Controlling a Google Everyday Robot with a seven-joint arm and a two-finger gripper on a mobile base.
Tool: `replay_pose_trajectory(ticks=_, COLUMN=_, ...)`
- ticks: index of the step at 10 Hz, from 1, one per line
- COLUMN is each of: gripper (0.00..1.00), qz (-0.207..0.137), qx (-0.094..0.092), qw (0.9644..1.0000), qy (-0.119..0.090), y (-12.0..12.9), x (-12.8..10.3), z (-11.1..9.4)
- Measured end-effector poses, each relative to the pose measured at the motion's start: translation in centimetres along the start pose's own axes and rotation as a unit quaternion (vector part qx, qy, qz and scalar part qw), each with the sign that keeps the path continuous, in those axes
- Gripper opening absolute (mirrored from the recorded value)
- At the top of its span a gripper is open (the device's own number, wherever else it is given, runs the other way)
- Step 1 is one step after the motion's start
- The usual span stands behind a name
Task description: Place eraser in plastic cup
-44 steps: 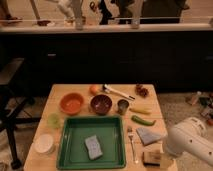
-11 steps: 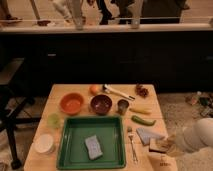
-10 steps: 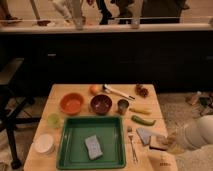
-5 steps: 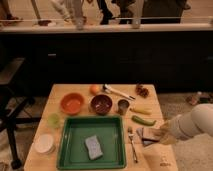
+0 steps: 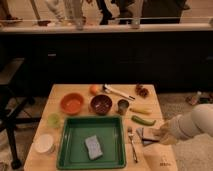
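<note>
Arm lifted up — tool [image 5: 160, 136] clamped on eraser [image 5: 151, 132] | over grey cloth [image 5: 141, 134]

Warm, dim light pools on the table [image 5: 65, 95], dark behind; the end effector [image 5: 159, 136] at its right edge shows pale.

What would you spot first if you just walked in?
The big green tray in the middle of the table, with a grey-blue sponge inside it. Then the robot's white arm reaching in from the right, its gripper raised over the grey cloth by the table's right edge.
</note>
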Motion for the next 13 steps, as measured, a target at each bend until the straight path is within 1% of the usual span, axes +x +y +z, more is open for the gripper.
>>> replay_pose_trajectory(ticks=2, gripper=0.0, qz=-0.013, qx=0.0, qw=0.9999, qy=-0.012, y=0.0, x=-0.7, z=-0.1)
replay_pose_trajectory(ticks=4, gripper=0.0, qz=-0.037, qx=-0.004, qw=0.999, qy=-0.026, y=0.3, x=-3.4, z=0.3)
replay_pose_trajectory(ticks=5, gripper=0.0, qz=-0.046, qx=-0.006, qw=0.9984, qy=-0.031, y=0.7, x=-5.3, z=0.7)
replay_pose_trajectory(ticks=6, gripper=0.0, qz=-0.06, qx=-0.009, qw=0.9974, qy=-0.039, y=1.2, x=-8.3, z=1.3)
replay_pose_trajectory(ticks=7, gripper=0.0, qz=-0.072, qx=-0.012, qw=0.9963, qy=-0.045, y=1.6, x=-10.7, z=1.8)
replay_pose_trajectory(ticks=8, gripper=0.0, qz=-0.077, qx=-0.013, qw=0.9958, qy=-0.047, y=1.8, x=-11.6, z=2.0)
replay_pose_trajectory(ticks=9, gripper=0.0, qz=-0.107, qx=-0.026, qw=0.9923, qy=-0.055, y=2.9, x=-16.1, z=3.1)
replay_pose_trajectory(ticks=10, gripper=0.0, qz=-0.128, qx=-0.033, qw=0.9896, qy=-0.058, y=3.6, x=-19.0, z=3.9)
replay_pose_trajectory(ticks=13, gripper=0.0, qz=-0.169, qx=-0.047, qw=0.9826, qy=-0.061, y=5.0, x=-25.8, z=5.8)
